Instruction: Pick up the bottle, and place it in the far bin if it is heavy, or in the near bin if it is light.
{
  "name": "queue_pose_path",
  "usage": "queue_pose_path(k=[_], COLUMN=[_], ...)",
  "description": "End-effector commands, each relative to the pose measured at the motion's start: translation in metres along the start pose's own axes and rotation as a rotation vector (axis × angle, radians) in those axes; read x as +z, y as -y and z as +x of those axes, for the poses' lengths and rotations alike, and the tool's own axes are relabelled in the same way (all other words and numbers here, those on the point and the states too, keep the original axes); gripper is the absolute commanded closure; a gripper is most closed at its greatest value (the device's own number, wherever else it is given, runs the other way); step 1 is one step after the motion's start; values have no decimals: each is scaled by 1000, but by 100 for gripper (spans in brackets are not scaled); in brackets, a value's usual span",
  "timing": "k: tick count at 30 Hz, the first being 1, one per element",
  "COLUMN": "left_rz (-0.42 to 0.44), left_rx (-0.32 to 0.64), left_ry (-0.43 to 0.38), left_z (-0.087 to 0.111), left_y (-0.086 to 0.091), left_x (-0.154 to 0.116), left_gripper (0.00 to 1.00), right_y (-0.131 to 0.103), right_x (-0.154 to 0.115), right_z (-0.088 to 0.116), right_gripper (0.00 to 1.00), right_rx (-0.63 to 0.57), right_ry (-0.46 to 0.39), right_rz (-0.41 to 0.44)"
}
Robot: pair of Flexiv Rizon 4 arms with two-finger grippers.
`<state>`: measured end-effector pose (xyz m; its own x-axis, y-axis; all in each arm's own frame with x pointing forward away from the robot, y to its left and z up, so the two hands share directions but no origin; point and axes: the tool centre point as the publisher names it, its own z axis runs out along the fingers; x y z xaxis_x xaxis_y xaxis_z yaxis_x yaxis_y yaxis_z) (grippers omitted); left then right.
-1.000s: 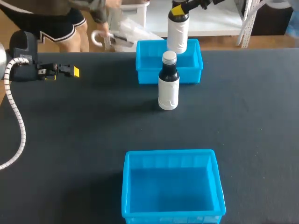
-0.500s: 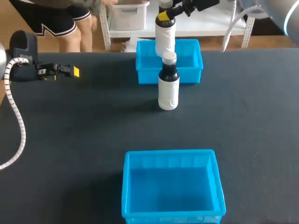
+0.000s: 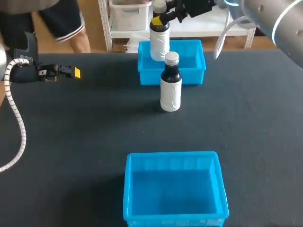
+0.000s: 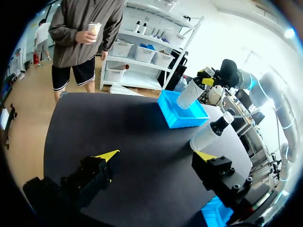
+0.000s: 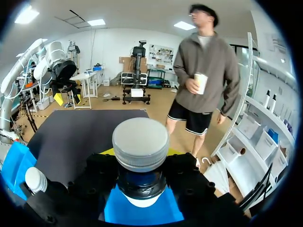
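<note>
A white bottle (image 3: 159,41) with a grey cap hangs in the air over the left part of the far blue bin (image 3: 195,72), with my right gripper (image 3: 159,21) shut on its neck. In the right wrist view its cap (image 5: 140,141) sits between the fingers of that gripper (image 5: 140,153). A second bottle (image 3: 170,86), dark on top with a white label, stands upright on the table just in front of the far bin. The near blue bin (image 3: 173,155) lies at the table's front. My left gripper (image 3: 71,72) stays open at the far left, its fingers wide apart (image 4: 156,156).
The left arm's white coiled cable (image 3: 18,118) hangs over the table's left edge. The black tabletop (image 3: 246,123) stretches between the two bins. In the left wrist view the far bin (image 4: 182,116) and the standing bottle (image 4: 210,135) lie ahead of the fingers.
My right arm has carried the held bottle to the left, from over the far bin's middle to over its left side. The left arm and the standing bottle have not moved.
</note>
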<state>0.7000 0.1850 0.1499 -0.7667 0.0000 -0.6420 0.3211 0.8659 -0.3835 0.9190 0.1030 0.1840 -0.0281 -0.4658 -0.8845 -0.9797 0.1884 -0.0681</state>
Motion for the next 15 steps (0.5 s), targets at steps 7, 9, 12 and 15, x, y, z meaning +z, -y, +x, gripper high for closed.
queue_pose_path(k=[7,9,12,15], left_rz=[0,0,0,0], left_rx=[0,0,0,0], left_ry=[0,0,0,0], left_z=[0,0,0,0], left_y=[0,0,0,0], left_x=[0,0,0,0], left_gripper=[0,0,0,0], right_y=[10,9,6,4], right_x=[12,14,18,21], right_z=[7,9,11,13], right_gripper=[100,100,100,100], right_rx=[24,29,34,37], right_ry=[3,1,-1,-2], right_rz=[-390,-395,-402,-409])
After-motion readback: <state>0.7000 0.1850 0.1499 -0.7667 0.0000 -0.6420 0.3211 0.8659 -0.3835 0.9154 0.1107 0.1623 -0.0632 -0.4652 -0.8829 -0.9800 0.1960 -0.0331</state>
